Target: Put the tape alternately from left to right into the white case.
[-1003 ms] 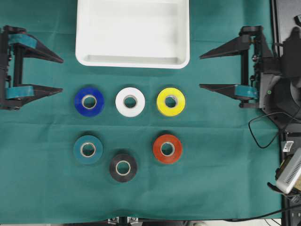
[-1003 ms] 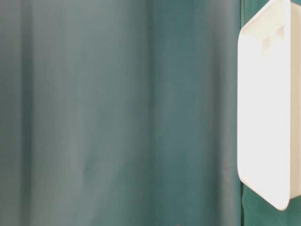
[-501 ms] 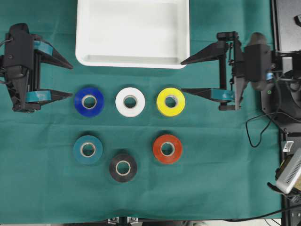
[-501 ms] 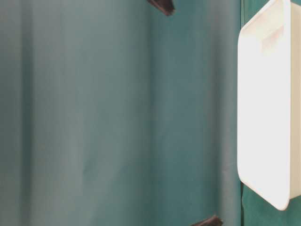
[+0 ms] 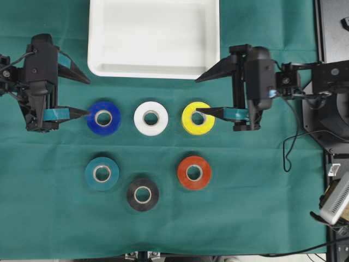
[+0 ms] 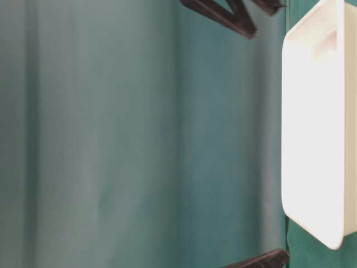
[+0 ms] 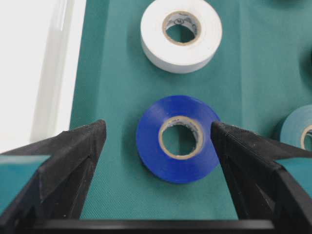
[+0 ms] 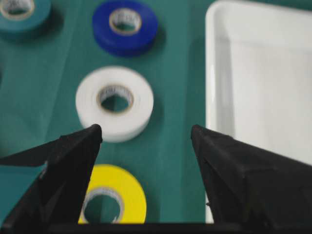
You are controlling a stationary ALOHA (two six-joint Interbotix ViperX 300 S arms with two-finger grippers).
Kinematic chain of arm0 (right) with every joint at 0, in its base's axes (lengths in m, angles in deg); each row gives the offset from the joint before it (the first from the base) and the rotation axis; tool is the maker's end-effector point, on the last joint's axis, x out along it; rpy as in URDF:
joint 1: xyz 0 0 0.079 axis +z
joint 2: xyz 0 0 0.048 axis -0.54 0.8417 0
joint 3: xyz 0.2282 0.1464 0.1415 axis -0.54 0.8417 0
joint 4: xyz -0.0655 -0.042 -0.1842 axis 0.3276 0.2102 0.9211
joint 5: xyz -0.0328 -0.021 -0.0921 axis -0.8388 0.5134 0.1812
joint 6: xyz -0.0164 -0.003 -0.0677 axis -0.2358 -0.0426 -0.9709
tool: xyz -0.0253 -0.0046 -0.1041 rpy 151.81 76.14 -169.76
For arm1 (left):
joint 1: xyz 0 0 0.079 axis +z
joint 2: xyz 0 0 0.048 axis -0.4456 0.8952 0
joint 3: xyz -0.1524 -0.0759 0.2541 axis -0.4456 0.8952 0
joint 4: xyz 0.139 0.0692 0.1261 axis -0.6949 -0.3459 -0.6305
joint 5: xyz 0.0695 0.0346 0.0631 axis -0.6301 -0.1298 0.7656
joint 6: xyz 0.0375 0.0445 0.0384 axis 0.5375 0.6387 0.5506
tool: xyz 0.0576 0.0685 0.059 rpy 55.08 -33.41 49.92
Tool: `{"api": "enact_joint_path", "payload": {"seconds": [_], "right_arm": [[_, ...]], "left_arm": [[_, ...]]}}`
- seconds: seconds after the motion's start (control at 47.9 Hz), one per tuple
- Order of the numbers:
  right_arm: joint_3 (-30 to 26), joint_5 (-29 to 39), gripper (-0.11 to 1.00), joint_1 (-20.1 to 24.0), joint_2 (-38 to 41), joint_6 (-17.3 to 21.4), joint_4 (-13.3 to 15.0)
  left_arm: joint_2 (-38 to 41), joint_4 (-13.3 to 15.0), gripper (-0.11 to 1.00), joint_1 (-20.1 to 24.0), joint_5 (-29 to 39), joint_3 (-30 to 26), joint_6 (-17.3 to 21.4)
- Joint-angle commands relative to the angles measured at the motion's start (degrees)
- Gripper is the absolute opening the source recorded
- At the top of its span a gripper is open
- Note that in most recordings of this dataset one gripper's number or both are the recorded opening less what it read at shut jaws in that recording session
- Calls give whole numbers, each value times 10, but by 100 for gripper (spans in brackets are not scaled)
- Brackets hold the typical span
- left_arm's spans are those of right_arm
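Six rolls of tape lie flat on the green cloth: blue [image 5: 103, 117], white [image 5: 151, 118] and yellow [image 5: 198, 118] in a row, with teal [image 5: 102, 173], black [image 5: 143, 194] and red-orange [image 5: 193, 172] below. The white case [image 5: 152, 38] sits behind them with nothing in it. My left gripper [image 5: 88, 97] is open just left of the blue roll; in the left wrist view that blue roll [image 7: 178, 139] lies ahead between the fingers, nearer the right one. My right gripper [image 5: 196, 96] is open, its lower finger over the yellow roll [image 8: 114, 197].
The case's near rim [image 8: 210, 73] runs close beside the right gripper's upper finger. Cables and electronics [image 5: 332, 202] crowd the table's right edge. The table-level view shows only cloth, the case's side [image 6: 312, 123] and dark finger parts [image 6: 223, 14].
Both arms have swung inward from the table's sides toward the top row of rolls. Both grippers kept the same wide spread. No roll has moved.
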Motion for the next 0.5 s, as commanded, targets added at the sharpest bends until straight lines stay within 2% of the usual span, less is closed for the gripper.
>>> {"api": "enact_joint_path", "payload": {"seconds": [0.0,0.125,0.48], "right_arm": [[-21,18,83,-1,19,1,1],[-31,38,83,-1,30,5,1],[-33,36,83,-1,33,12,1]], "left_arm": [[-3,1,54,2,-2,-14,0],[-2,1,54,1,-2,-14,0],[-2,1,54,1,-1,-14,1]]}}
